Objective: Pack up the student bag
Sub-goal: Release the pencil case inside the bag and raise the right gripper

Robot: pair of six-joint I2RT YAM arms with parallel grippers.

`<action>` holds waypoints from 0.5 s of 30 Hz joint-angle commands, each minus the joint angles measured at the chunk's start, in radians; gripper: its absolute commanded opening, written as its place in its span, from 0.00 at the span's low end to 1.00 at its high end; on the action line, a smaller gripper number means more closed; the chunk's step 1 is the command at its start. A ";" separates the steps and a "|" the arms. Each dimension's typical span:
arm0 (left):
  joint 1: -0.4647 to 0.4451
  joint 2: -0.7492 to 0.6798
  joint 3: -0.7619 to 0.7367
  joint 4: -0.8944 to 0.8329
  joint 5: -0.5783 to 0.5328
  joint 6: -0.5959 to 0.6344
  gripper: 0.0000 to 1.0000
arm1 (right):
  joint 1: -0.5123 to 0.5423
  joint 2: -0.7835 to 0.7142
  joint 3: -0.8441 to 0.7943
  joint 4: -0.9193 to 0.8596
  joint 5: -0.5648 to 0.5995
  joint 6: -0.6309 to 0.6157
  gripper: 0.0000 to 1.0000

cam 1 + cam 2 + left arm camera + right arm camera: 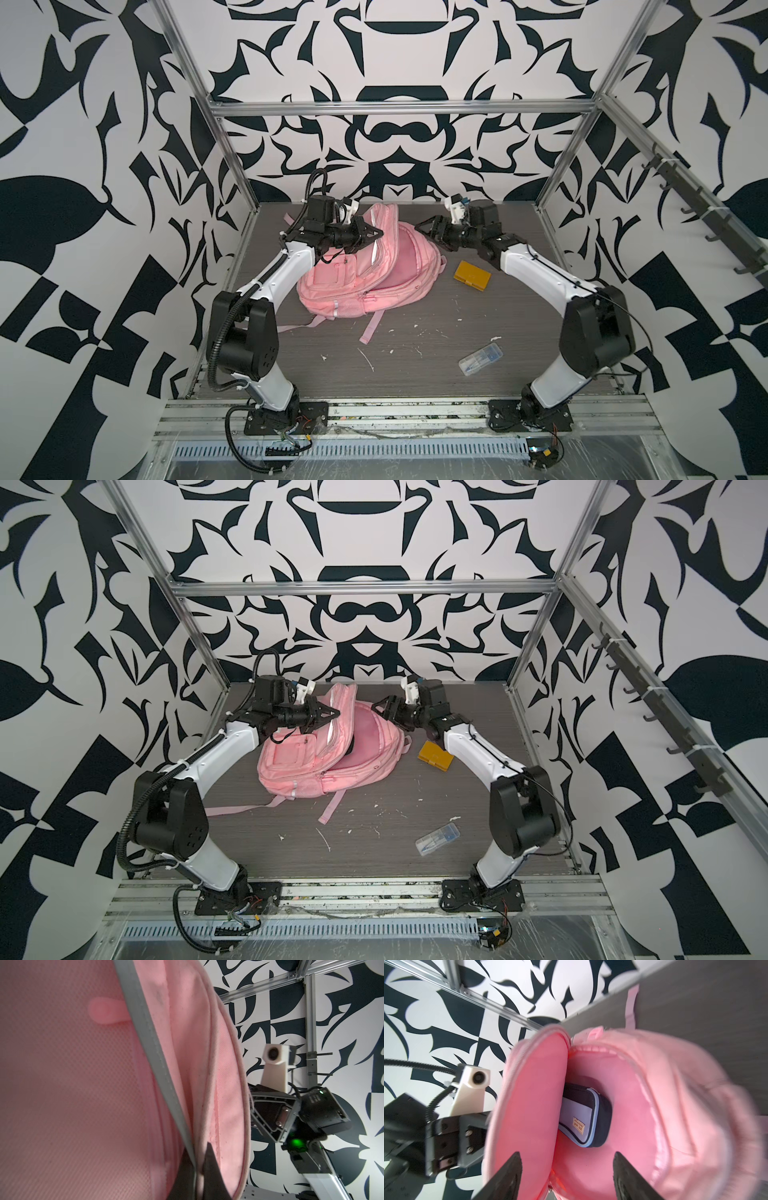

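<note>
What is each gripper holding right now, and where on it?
Left gripper is shut on the student bag, pinching its raised front flap at the grey strip. Right gripper is open, holding nothing.

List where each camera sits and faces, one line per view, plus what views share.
Both top views: high in front, looking down toward the back wall; left gripper and right gripper at the student bag.
Left wrist: facing along the bag's clamped flap; left gripper tips show, right gripper beyond.
Right wrist: facing into the open bag at the pencil case; own open fingers show.
Shared: the bag, everywhere.
</note>
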 commanded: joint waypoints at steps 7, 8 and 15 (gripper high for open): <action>-0.024 0.115 0.056 -0.099 -0.063 0.072 0.26 | 0.085 -0.160 0.029 -0.395 0.254 -0.376 0.70; -0.030 0.121 0.061 -0.100 -0.064 0.071 0.29 | 0.117 -0.163 0.038 -0.421 0.326 -0.399 0.69; -0.047 0.050 0.030 -0.206 -0.128 0.095 0.73 | 0.222 -0.135 0.024 -0.390 0.429 -0.357 0.69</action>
